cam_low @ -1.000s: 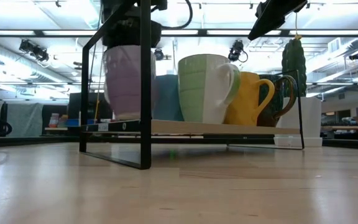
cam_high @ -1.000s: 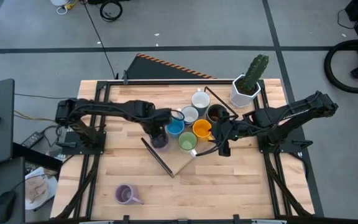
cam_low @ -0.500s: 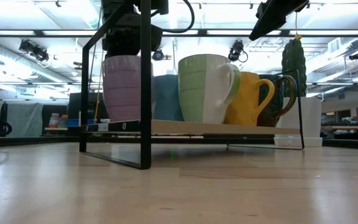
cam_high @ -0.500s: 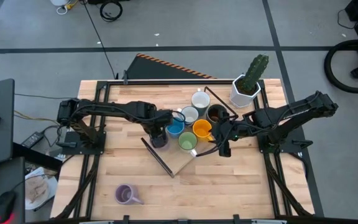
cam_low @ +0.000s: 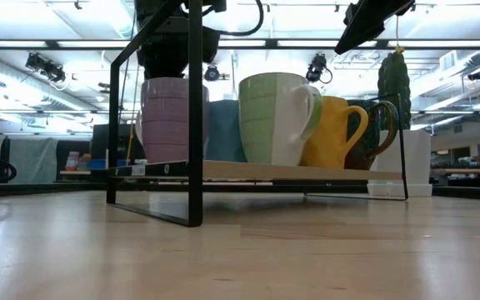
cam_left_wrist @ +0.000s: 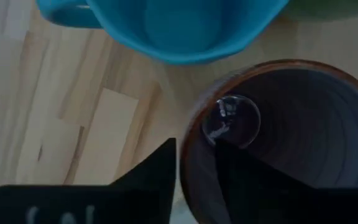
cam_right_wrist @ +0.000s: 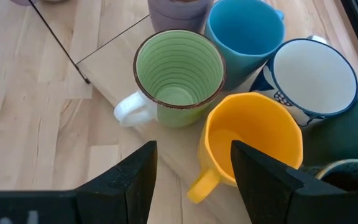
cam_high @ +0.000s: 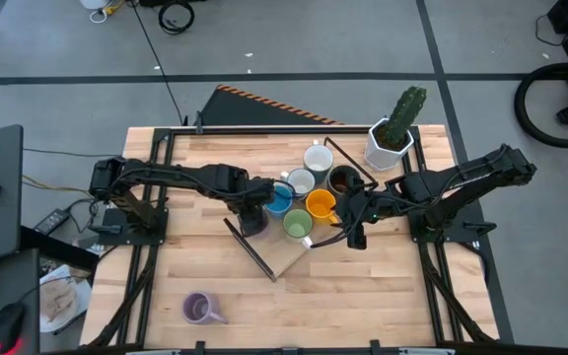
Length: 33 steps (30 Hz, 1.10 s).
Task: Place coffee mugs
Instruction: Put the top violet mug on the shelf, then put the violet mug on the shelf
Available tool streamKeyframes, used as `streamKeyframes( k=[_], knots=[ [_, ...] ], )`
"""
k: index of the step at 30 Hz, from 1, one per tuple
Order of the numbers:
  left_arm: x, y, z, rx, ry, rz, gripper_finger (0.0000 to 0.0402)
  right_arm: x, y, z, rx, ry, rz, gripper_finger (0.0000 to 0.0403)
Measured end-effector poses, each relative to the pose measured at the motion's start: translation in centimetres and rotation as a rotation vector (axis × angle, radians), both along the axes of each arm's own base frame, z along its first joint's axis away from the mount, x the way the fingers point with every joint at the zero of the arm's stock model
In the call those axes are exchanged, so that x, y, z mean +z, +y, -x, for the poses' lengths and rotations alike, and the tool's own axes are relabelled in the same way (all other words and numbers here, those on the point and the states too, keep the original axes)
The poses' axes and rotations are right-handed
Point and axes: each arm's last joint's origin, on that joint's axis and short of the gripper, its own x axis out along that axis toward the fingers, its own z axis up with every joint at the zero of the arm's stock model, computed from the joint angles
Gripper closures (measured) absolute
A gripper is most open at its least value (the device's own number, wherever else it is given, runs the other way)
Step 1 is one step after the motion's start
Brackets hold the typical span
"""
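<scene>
On the wooden board (cam_high: 282, 254) of a black wire rack stand a blue mug (cam_high: 277, 202), a green mug (cam_high: 297, 225), an orange mug (cam_high: 320, 205), a dark brown mug (cam_high: 343, 179) and two white mugs (cam_high: 319, 158). A lilac mug (cam_high: 254, 221) stands at the board's left end, next to the blue one. My left gripper (cam_high: 250, 204) is opening on it. A second lilac mug (cam_high: 198, 309) stands on the table near the front edge. My right gripper (cam_right_wrist: 194, 180) is open and empty above the orange and green mugs. My left gripper has let go of the lilac mug's rim (cam_left_wrist: 188, 146), one finger (cam_left_wrist: 235, 174) inside the mug and one finger (cam_left_wrist: 157, 174) outside. The fingers come from above, pointing down. The mug (cam_low: 169, 121) stands upright with its base on the board.
A white angular pot with a green cactus (cam_high: 390, 143) stands at the back right, beside the rack. The rack's black frame (cam_low: 195, 108) rises around the board. Open tabletop lies along the front, around the second lilac mug.
My left gripper has gone down with the lilac mug, which stays upright. The mug has come down from a little above the board and now stands on it beside the blue mug.
</scene>
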Motion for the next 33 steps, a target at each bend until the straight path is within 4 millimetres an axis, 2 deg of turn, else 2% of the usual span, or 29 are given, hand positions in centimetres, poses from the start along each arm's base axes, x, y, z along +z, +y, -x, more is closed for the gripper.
streamKeyframes(
  k=[6, 12, 14, 21, 27, 30, 33],
  knots=[
    [1.8, 0.0, 0.9, -0.054, -0.057, -0.03, 0.0245, 0.0, 0.0, 0.0, -0.004, -0.001, -0.005, 0.0192],
    [3.9, 0.0, 3.0, -0.109, -0.109, -0.051, 0.0235, -0.1, 0.3, 0.2, -0.01, 0.016, -0.02, 0.0192],
    [4.3, -0.4, 3.8, -0.127, -0.176, -0.06, 0.0235, -0.1, 0.7, 0.4, -0.003, 0.019, -0.02, 0.0192],
    [3.4, -2.2, 9.1, -0.148, -0.411, -0.093, 0.0235, 0.0, 3.0, 1.3, -0.08, -0.044, 0.031, 0.0195],
    [5.6, -3.6, 13.3, -0.07, -0.59, -0.023, 0.0235, 0.0, 5.0, 2.1, -0.138, -0.096, 0.002, 0.02],
    [6.2, -5.0, 15.0, -0.056, -0.611, 0.074, 0.0235, -0.4, 6.0, 2.2, -0.152, -0.099, -0.021, 0.0203],
    [5.8, -6.6, 16.2, 0.004, -0.544, 0.207, 0.0235, -1.0, 7.1, 2.0, -0.159, -0.096, -0.042, 0.0205]
  ],
)
